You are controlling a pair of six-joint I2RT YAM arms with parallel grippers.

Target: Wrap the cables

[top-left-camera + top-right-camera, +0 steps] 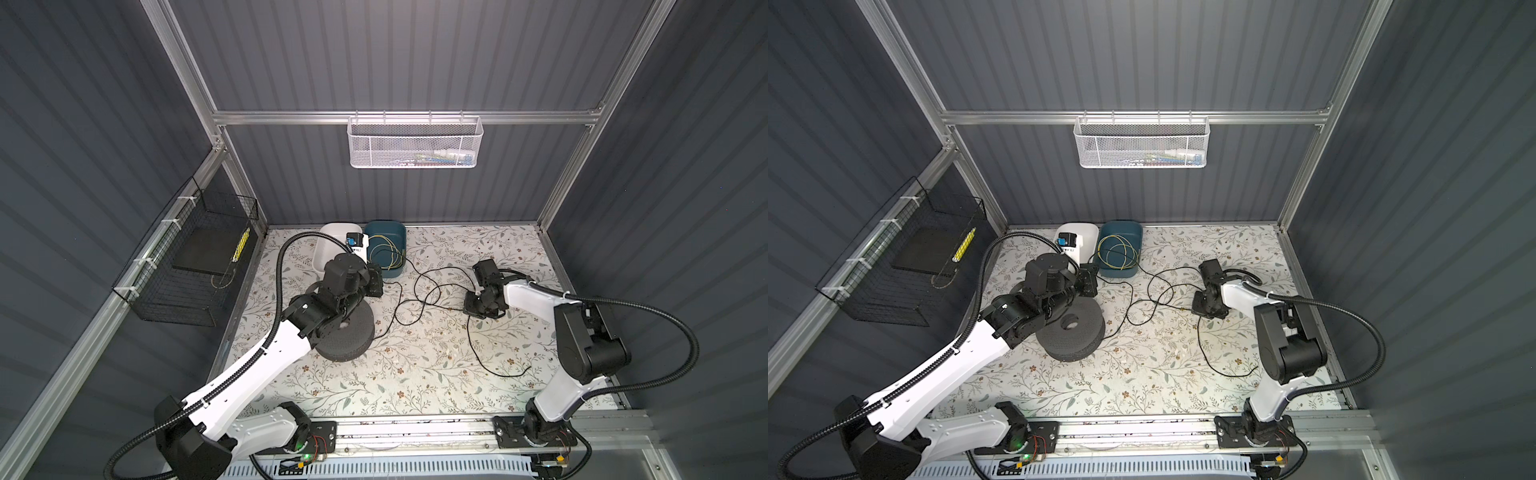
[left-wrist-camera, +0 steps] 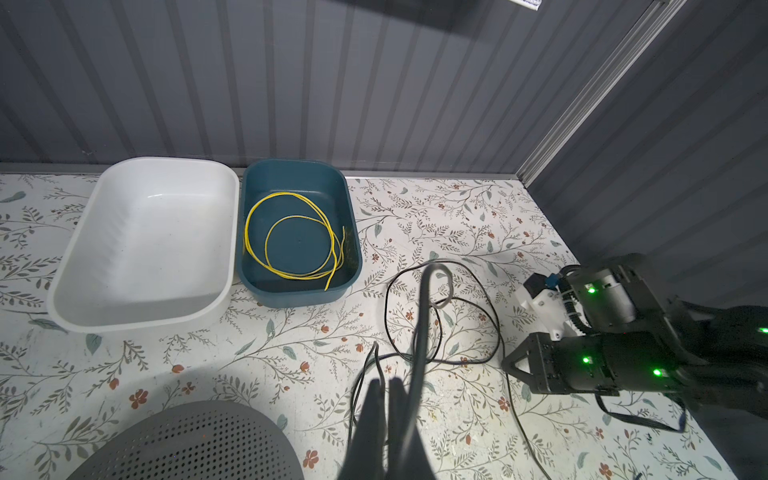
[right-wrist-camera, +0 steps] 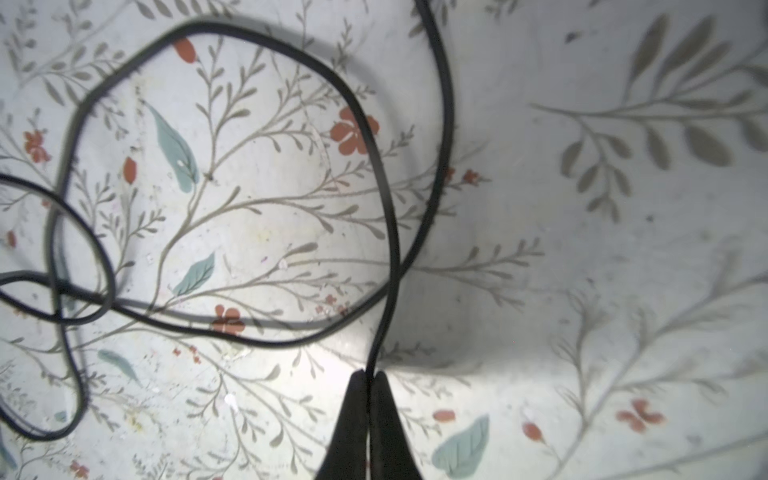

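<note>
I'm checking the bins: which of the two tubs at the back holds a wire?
The teal tub, with the yellow wire coiled inside it; the white tub right beside it holds nothing.

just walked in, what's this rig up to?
Both arms are working the black wire, which sprawls in loose loops across the floral table. The right gripper is shut on one strand, low over the tabletop. The left gripper is shut too, and the wire rising from it looks held. A yellow wire already lies coiled in the teal bin. The white bin beside it is empty.
</note>
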